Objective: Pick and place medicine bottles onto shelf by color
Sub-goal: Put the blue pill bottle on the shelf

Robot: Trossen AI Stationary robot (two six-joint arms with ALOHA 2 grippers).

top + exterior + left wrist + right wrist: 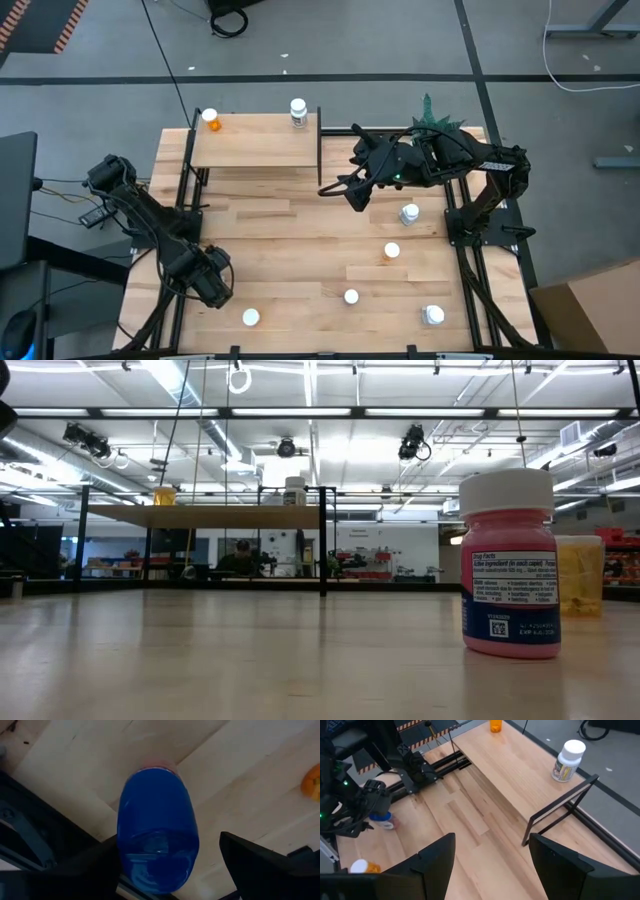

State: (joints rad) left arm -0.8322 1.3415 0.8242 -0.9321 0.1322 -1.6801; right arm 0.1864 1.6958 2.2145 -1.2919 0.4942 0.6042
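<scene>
At the near left table edge, left gripper (212, 285) straddles a blue bottle (157, 827), fingers spread, not clamped. Farther back, right gripper (490, 860) hovers open, empty. Beyond, shelf (255, 150) carries an orange bottle (211, 120) and a white bottle (298, 112).

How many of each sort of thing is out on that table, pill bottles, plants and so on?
Medicine bottles: 8 (2 on the shelf, 5 standing on the table, 1 blue bottle between the open left gripper fingers)
Shelf: 1
Potted plant: 1
Total: 10
</scene>
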